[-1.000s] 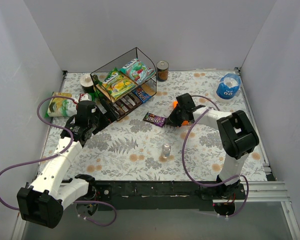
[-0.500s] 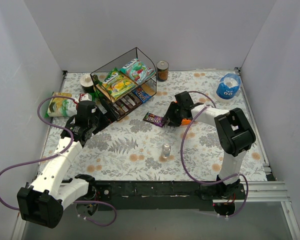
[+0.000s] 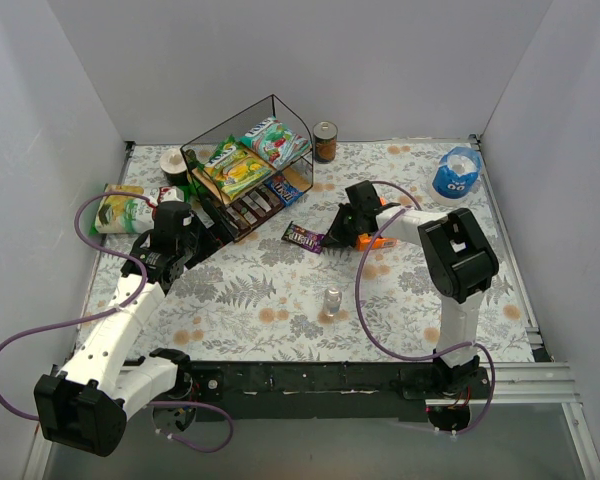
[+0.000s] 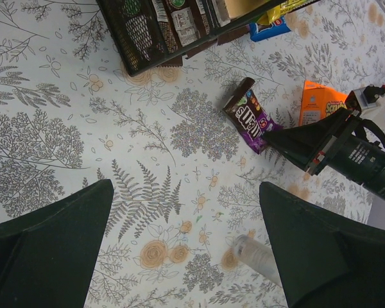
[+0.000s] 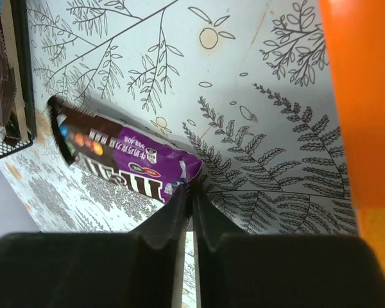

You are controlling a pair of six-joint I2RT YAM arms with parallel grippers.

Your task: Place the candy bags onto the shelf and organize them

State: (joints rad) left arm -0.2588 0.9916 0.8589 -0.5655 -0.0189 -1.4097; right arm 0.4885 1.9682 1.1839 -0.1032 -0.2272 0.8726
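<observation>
My right gripper [image 3: 329, 240] is shut on the edge of the purple wrapper [image 3: 302, 236], which sits low over the table just right of the shelf [image 3: 290, 110]; its pinched corner shows in the right wrist view [image 5: 125, 157] between the closed jaws [image 5: 192, 189]. The wrapper also shows in the left wrist view [image 4: 250, 115]. The shelf holds a green-yellow bag [image 3: 235, 168], a teal-white bag [image 3: 273, 140], dark brown wrappers [image 3: 250, 208] and a small blue pack [image 3: 285, 188]. My left gripper [image 3: 188, 245] is open and empty by the shelf's left end [image 4: 186, 192].
An orange box [image 3: 375, 226] lies under my right arm. A round blue pouch [image 3: 457, 172] is at the back right, a can [image 3: 325, 141] behind the shelf, a small clear bottle [image 3: 332, 299] mid-table. Another green-yellow bag [image 3: 115, 208] lies at the left edge.
My right gripper has moved left toward the shelf, carrying the purple wrapper a little that way. The left arm has not moved.
</observation>
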